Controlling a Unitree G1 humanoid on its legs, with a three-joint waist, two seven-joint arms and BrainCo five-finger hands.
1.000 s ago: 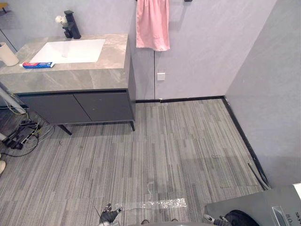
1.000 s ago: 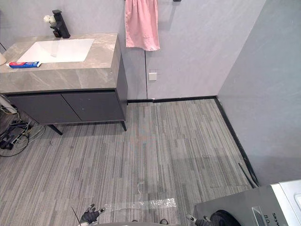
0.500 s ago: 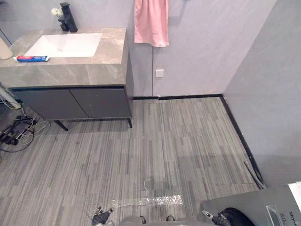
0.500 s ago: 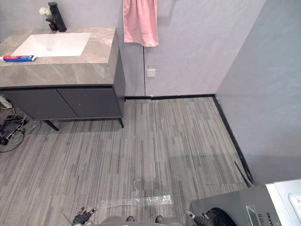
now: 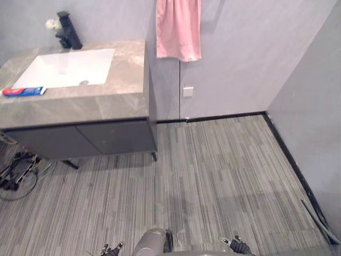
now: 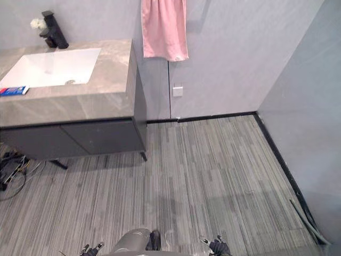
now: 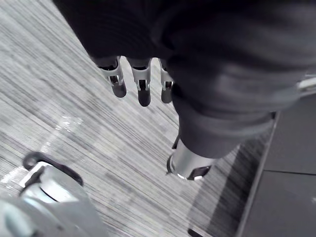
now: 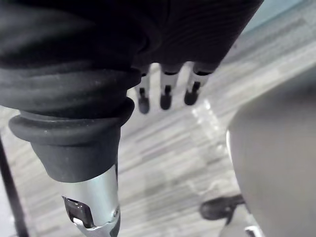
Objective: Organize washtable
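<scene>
The washtable surface [image 5: 101, 104], a grey stone top over a dark cabinet [image 5: 90, 140], is standing against the wall at the robot's far left. It is well apart from both hands, so nothing on it is within reach yet. A toothpaste tube [image 5: 24, 91] is lying flat on the surface just beside the front left corner of the white sink basin [image 5: 66, 68]. It is loose rather than stood in any holder, so it is probably the thing to be tidied. A black faucet [image 5: 67, 33] is rising behind the basin, with a small white object [image 5: 50, 24] next to it that is too small to identify. A pink towel [image 5: 178, 29] is hanging on the wall past the surface's right end, above a white wall socket [image 5: 187, 92]. The left hand [image 7: 142, 94] is hanging low over the striped floor [image 5: 224, 170], fingers straight and slightly spread, thumb set apart, holding nothing. The right hand [image 8: 166, 96] is hanging the same way, also empty. Arms down at the sides suggest the robot is approaching rather than reaching. The eye views are giving the whole room layout while showing the hands as dark tips at the bottom edge, whereas the wrist views are showing each row of relaxed fingers plainly against the floor. The left eye view is taking in the whole tube, while the right eye view is cutting it off at the picture's edge.
</scene>
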